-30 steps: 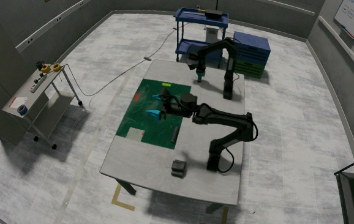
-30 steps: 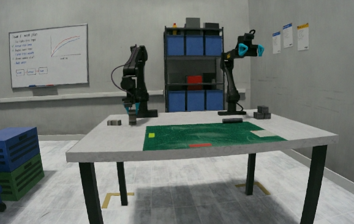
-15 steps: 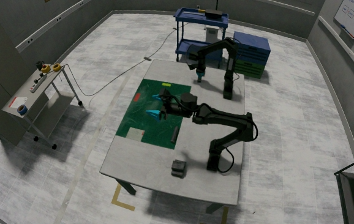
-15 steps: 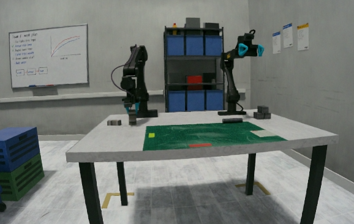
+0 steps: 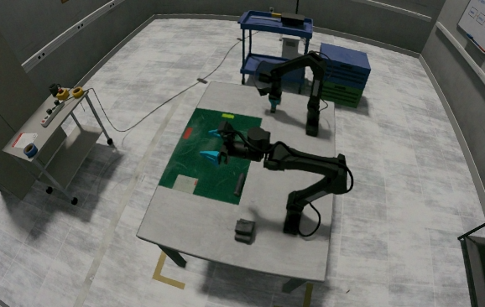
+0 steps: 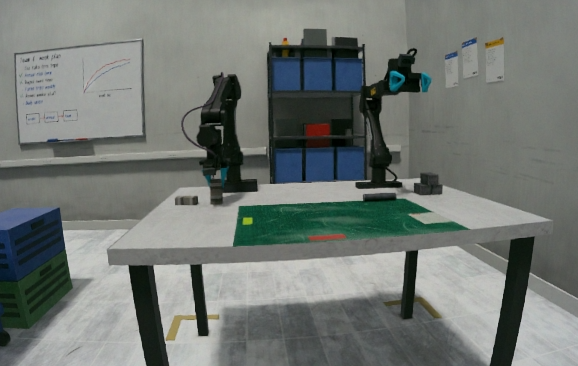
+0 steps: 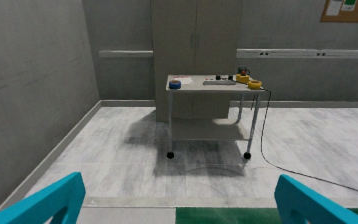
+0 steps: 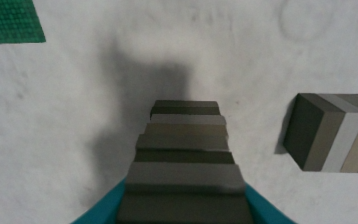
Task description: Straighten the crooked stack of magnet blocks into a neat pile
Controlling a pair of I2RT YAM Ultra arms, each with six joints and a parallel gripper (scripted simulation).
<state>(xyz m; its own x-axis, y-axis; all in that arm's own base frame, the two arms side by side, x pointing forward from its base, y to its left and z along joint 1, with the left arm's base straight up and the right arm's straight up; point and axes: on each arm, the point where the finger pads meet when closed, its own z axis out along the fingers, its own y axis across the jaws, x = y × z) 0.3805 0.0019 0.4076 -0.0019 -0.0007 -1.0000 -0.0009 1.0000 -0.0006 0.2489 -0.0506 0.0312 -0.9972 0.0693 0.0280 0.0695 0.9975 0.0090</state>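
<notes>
The stack of magnet blocks (image 5: 273, 109) (image 6: 216, 194) (image 8: 182, 172) stands upright on the table. In the right wrist view its grey and brownish layers have uneven, stepped side edges. My right gripper (image 6: 216, 176) (image 8: 183, 182) points down over it, a finger against each side of its upper part, shut on the stack; the top block hides the inner fingertips. My left gripper (image 5: 205, 143) (image 7: 179, 182) is wide open and empty, level and high above the green mat, far from the stack.
A striped block (image 6: 186, 200) (image 8: 325, 132) lies beside the stack. A dark cylinder (image 5: 239, 184) (image 6: 379, 196) lies at the green mat's (image 5: 217, 184) (image 6: 284, 232) edge. Dark cubes (image 5: 244, 231) (image 6: 428, 184) are piled near the left arm's base.
</notes>
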